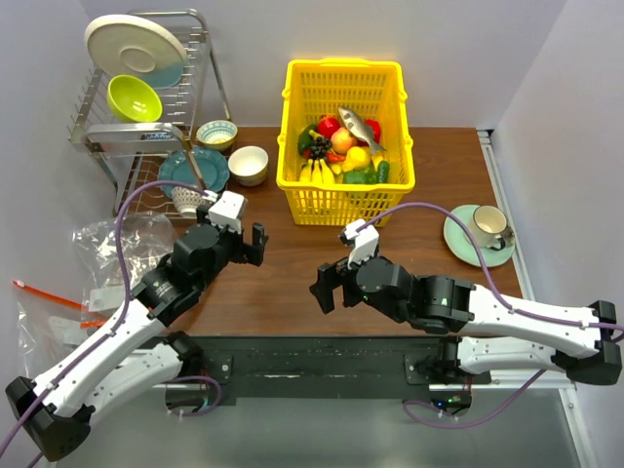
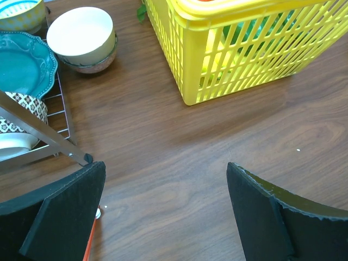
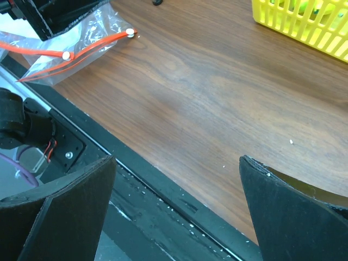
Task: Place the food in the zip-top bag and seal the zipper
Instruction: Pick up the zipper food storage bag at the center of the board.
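Left gripper [image 2: 166,212]: jaws wide, nothing between them, bare wooden table [image 2: 179,152] underneath. Ahead and to the right of these jaws stands the yellow basket [image 2: 244,60], apart from the fingers. Ahead-left are a white bowl [image 2: 81,35] and a teal plate [image 2: 22,65] on the wire rack.

Right gripper [image 3: 176,212]: jaws wide, empty, over the near table edge. Ahead-left of them lies the zip-top bag [image 3: 81,32], crumpled on the table, its zipper [image 3: 92,46] turned toward the jaws. Cannot tell if it is sealed.

The food [image 1: 341,151] is piled inside the basket, with the banana bunch [image 1: 317,173] at its near-left side. It lies ahead of both jaws and well apart from the bag.
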Available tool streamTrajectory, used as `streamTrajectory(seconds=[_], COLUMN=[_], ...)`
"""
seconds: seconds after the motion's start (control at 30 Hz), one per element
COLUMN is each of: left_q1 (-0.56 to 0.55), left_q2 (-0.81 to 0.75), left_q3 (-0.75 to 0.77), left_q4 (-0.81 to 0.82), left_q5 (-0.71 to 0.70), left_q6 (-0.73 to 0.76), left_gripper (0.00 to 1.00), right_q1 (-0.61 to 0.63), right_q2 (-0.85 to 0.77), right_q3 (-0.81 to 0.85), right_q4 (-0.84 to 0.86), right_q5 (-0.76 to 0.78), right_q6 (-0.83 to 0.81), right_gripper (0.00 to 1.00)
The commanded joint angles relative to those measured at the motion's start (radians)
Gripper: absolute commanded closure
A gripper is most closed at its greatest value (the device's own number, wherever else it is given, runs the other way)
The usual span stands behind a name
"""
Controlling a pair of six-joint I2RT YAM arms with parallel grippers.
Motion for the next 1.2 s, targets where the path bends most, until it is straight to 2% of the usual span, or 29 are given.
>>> streamTrajectory(seconds=[0.0, 0.2, 0.3, 0.33, 0.4, 0.43, 0.5, 0.53, 0.63, 0.73, 0.93, 1.17], left_q1=[0.002, 0.002, 0.002, 0.0, 0.0, 0.0, 0.002, 0.004, 0.01, 0.048, 0.195, 0.278], left_q2=[0.008, -0.002, 0.004, 0.007, 0.025, 0.036, 0.082, 0.102, 0.182, 0.254, 0.373, 0.459], left_q3=[0.015, 0.021, 0.055, 0.066, 0.098, 0.11, 0.165, 0.184, 0.23, 0.228, 0.17, 0.14], left_q4=[0.02, 0.008, -0.035, -0.073, -0.119, -0.183, -0.285, -0.398, -0.574, -0.63, -0.597, -0.554], left_q5=[-0.016, -0.07, -0.128, -0.186, -0.271, -0.367, -0.464, -0.548, -0.648, -0.659, -0.628, -0.656], left_q6=[0.018, 0.01, -0.015, -0.031, -0.103, -0.139, -0.276, -0.327, -0.499, -0.609, -0.639, -0.682], left_gripper=[0.03, 0.04, 0.05, 0.04, 0.04, 0.04, 0.05, 0.05, 0.08, 0.09, 0.19, 0.26], right_q1=[0.0, 0.002, 0.002, 0.002, 0.0, 0.0, 0.002, 0.002, 0.002, 0.0, 0.002, 0.0], right_q2=[-0.033, -0.024, -0.031, -0.037, -0.06, -0.073, -0.115, -0.129, -0.183, -0.221, -0.268, -0.315], right_q3=[-0.008, 0.005, 0.007, 0.008, 0.001, -0.007, -0.031, -0.041, -0.058, -0.055, -0.039, -0.05], right_q4=[0.029, -0.015, -0.038, -0.046, -0.067, -0.067, -0.06, -0.053, -0.041, -0.05, -0.07, -0.083], right_q5=[0.036, 0.062, 0.059, 0.06, 0.065, 0.065, 0.06, 0.05, 0.025, 0.013, -0.021, -0.045], right_q6=[-0.01, -0.007, -0.001, 0.002, 0.013, 0.015, 0.019, 0.019, 0.01, -0.002, -0.019, -0.017], right_gripper=[0.02, 0.01, 0.02, 0.02, 0.02, 0.02, 0.02, 0.01, 0.02, 0.02, 0.01, 0.01])
